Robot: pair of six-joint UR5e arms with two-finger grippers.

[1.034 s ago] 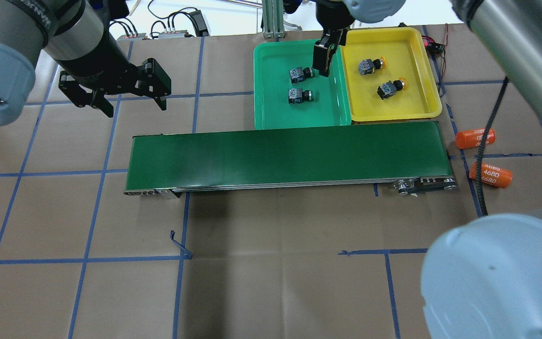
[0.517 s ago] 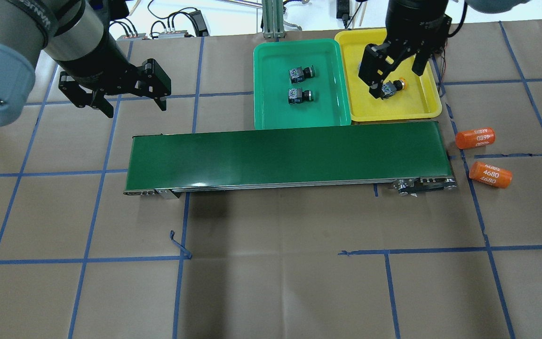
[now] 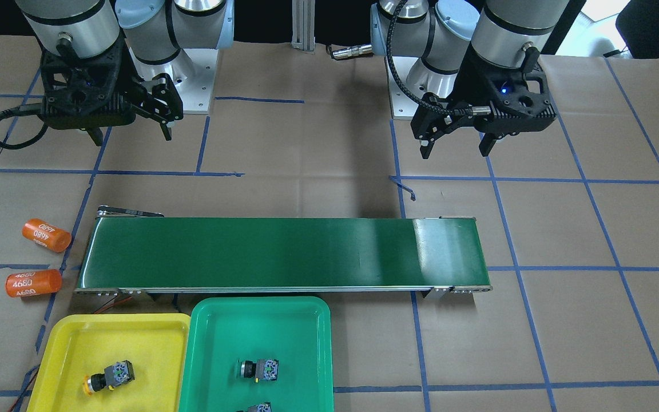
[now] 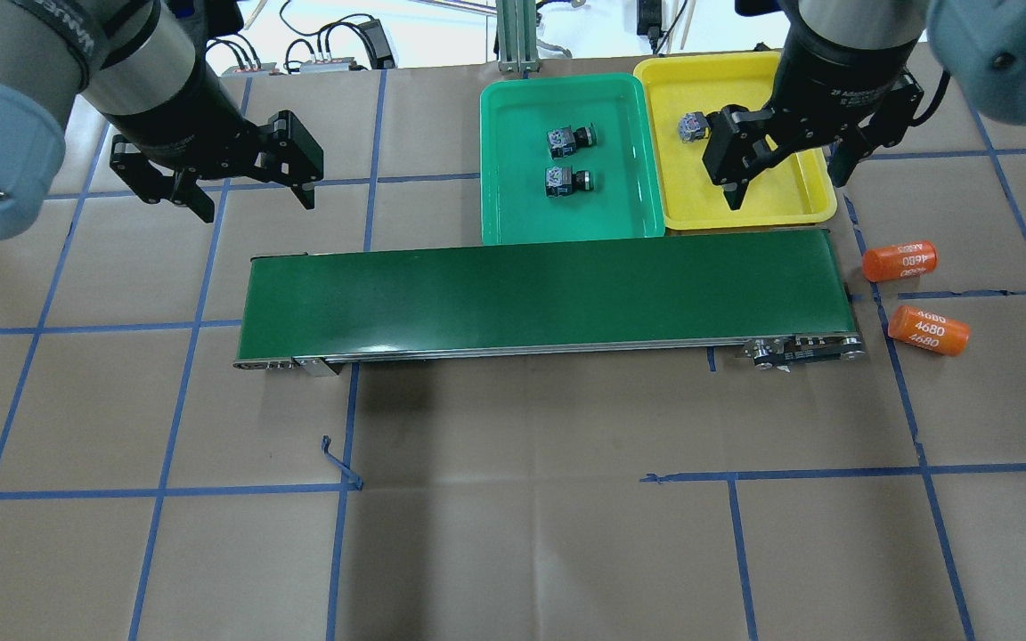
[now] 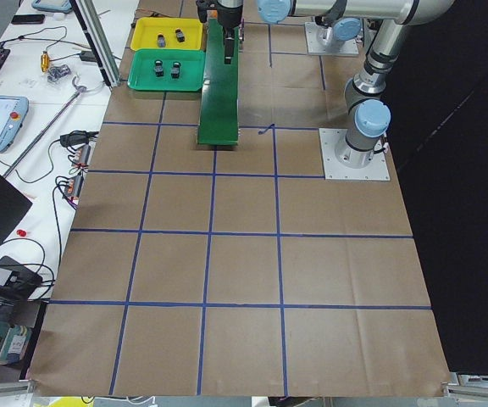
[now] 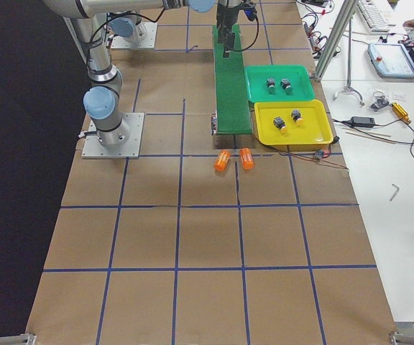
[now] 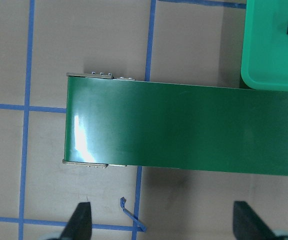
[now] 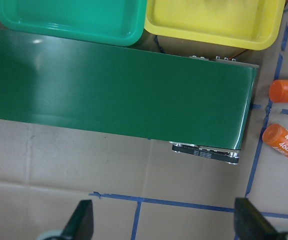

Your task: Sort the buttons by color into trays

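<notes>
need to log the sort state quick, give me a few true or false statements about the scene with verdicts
The green tray holds two buttons. True.
A button lies on the conveyor belt. False: the two yellow buttons lie in the yellow tray.
The right gripper holds a button. False: its fingers are open, empty.
Two orange cylinders lie beside the belt's end. True.

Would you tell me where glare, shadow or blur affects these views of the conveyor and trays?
Left wrist view: a white glare streak on the conveyor belt near its end, and blurred fingertips at the bottom edge. Front-facing view: a pale sheen on the belt toward the view's right. Overhead view: a soft shadow on the table beside the belt. Side views: the buttons are too small for detail.
</notes>
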